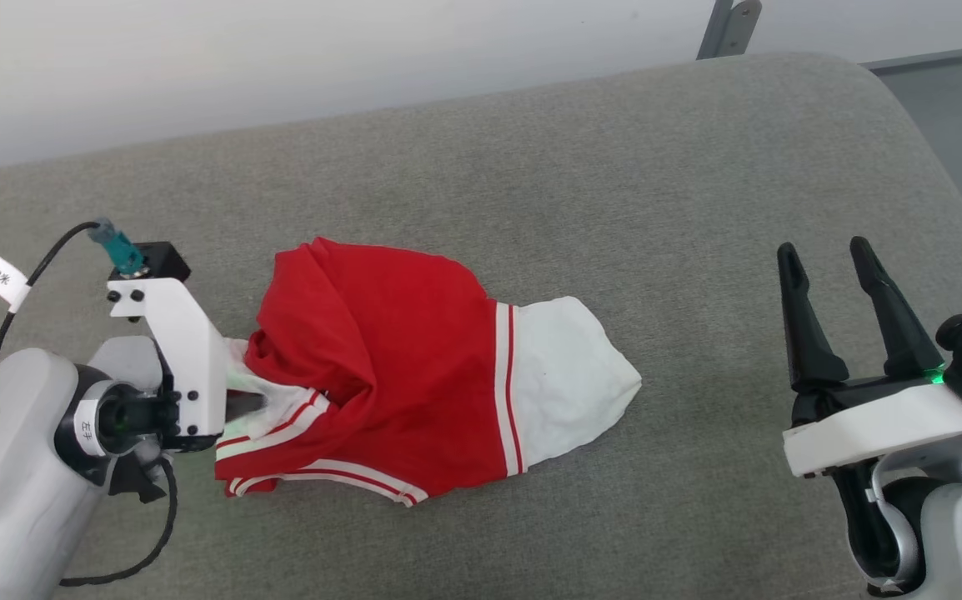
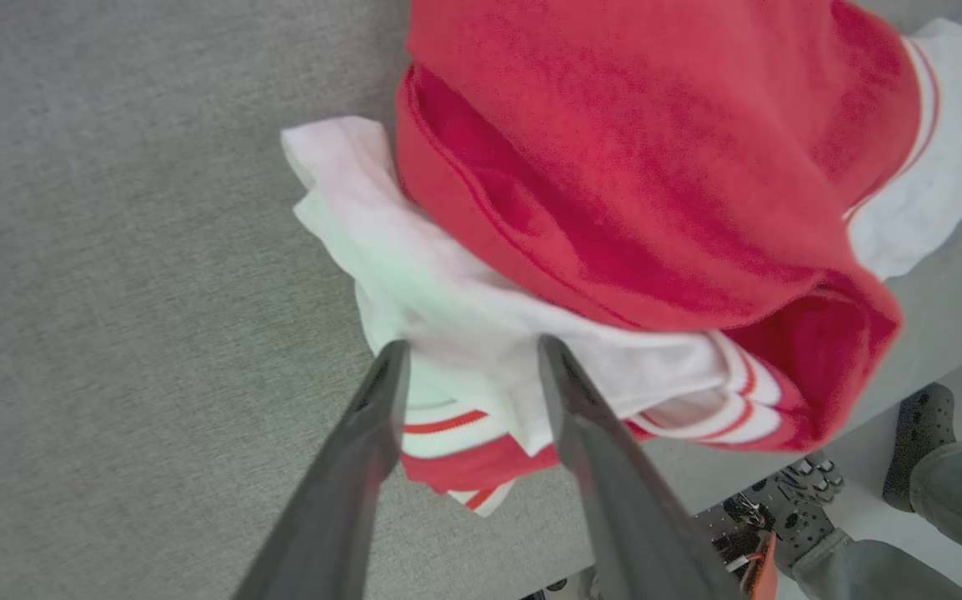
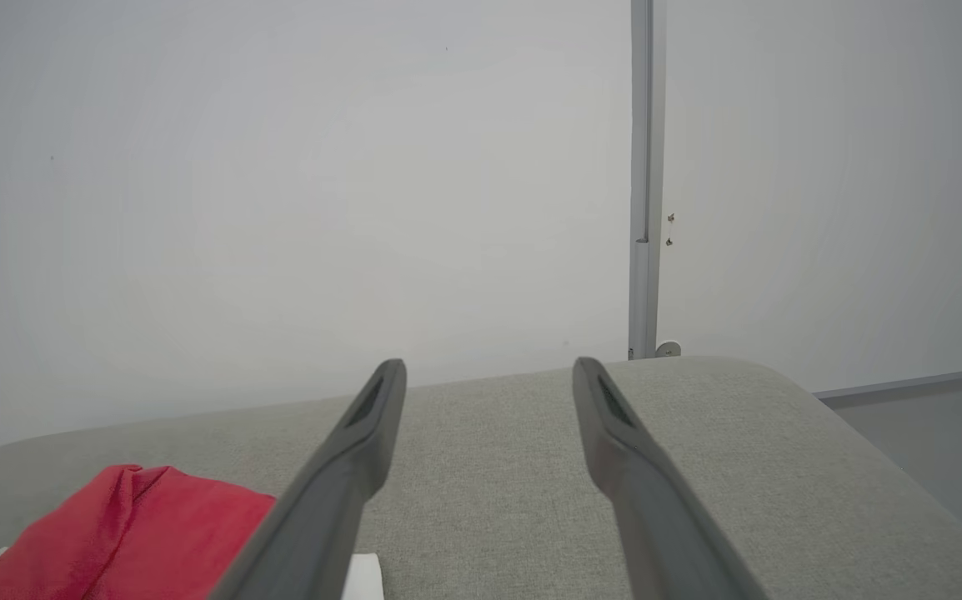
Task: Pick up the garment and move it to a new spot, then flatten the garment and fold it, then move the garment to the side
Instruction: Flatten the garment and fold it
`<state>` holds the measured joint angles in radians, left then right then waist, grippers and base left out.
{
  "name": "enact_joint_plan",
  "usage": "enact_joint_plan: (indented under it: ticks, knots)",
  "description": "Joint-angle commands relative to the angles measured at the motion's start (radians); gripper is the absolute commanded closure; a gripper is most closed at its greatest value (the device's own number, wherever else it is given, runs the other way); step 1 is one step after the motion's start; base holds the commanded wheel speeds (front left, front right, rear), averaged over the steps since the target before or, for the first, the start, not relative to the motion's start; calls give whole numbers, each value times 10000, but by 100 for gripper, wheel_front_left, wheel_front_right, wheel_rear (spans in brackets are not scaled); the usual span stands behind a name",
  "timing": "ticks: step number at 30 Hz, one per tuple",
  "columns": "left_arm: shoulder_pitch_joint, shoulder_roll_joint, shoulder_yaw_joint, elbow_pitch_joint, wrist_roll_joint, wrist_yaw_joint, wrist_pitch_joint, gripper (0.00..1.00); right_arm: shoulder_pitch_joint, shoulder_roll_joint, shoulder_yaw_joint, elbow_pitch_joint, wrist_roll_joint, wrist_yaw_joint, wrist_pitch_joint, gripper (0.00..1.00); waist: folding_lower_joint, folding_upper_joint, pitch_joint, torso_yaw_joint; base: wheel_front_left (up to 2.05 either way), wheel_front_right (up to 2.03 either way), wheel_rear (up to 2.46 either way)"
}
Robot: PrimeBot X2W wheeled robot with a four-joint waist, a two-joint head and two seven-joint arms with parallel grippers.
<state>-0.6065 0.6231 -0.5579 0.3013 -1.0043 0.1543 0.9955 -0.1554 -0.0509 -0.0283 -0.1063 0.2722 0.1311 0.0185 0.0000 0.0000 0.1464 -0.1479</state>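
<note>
1. My left gripper (image 2: 473,346) has its jaws spread, straddling the white sleeve (image 2: 448,292) of the red jersey T-shirt (image 2: 614,167). The fingertips touch cloth, and the crumpled red body lies just beyond.
2. My right gripper (image 3: 489,367) has its jaws wide apart and empty above the grey cushion (image 3: 781,467), well apart from the shirt.

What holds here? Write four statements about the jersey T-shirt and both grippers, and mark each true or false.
1. The red jersey T-shirt lies bunched on the grey upholstered surface. True.
2. The right gripper grips a sleeve. False: it stands open and empty, apart from the shirt.
3. The left gripper has its fingers apart at the shirt's white fabric. True.
4. The shirt is folded flat. False: it is crumpled, with one white sleeve sticking out to the side.
</note>
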Motion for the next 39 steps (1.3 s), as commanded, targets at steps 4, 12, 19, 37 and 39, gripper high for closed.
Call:
enact_joint_plan:
  ticks: [4,12,19,37,39]
  knots:
    - [-152,101,155,3,18,-94,-272,100,-107,-3,-142,5,-9,-7,-21,0,0,0,44,193,0,0,0]
    - [-99,473,683,-478,-86,-158,-871,100,-69,-1,-354,-84,-80,-7,74,0,0,0,31,736,0,0,0]
    - [-104,355,780,-928,-184,106,-859,0,-233,-2,-429,-172,-86,-7,248,0,0,0,75,1240,0,0,0]
    - [-801,-634,-61,109,-270,599,335,0,-514,-1,-243,-403,-126,-7,147,0,0,0,463,911,0,0,0]
    - [-800,-727,-100,319,-302,619,381,0,-522,-1,-230,-403,-100,-7,147,0,0,0,503,864,0,0,0]
